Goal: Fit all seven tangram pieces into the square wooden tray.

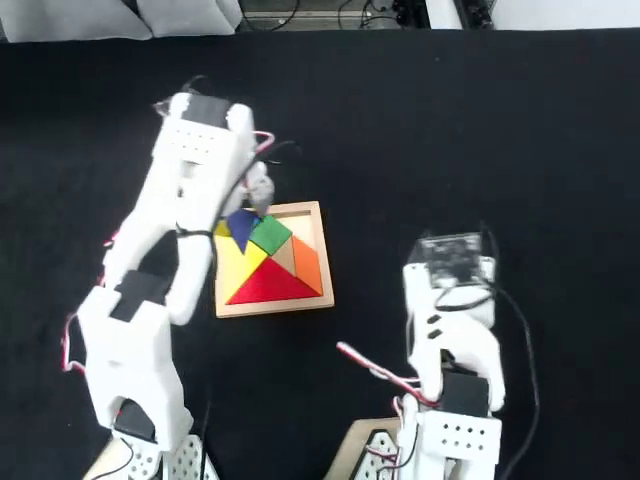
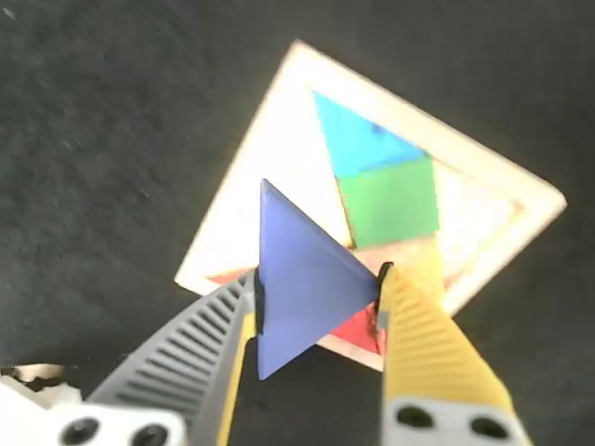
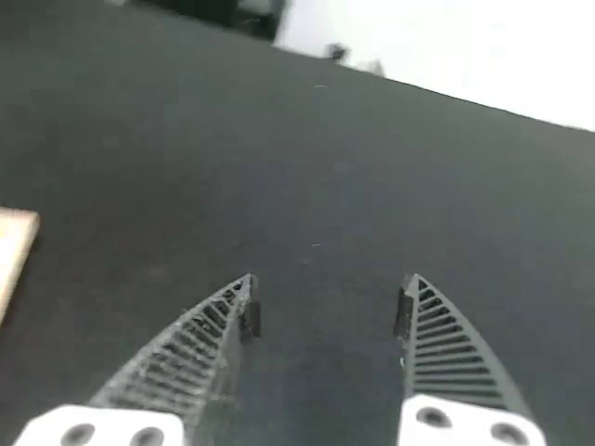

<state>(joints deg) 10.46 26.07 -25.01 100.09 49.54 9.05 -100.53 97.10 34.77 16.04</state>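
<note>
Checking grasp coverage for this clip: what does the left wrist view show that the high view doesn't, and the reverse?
Left wrist view: the left pincer shut on the blue triangle, and a light blue piece in the tray. High view: the orange piece in the tray, and the right arm apart from it. Both: the tray, green square and red triangle.

Left arm [image 1: 165, 240]: extended forward from its base, wrist pitched downward. Left tool [image 2: 316, 283]: clamped on a blue triangle piece [image 2: 297, 251], with one finger against a straight edge and the other at the opposite corner. Right arm [image 1: 452, 320]: folded back close to its base, wrist pointing forward. Right tool [image 3: 325, 305]: fingers spread apart, gripping nothing.
</note>
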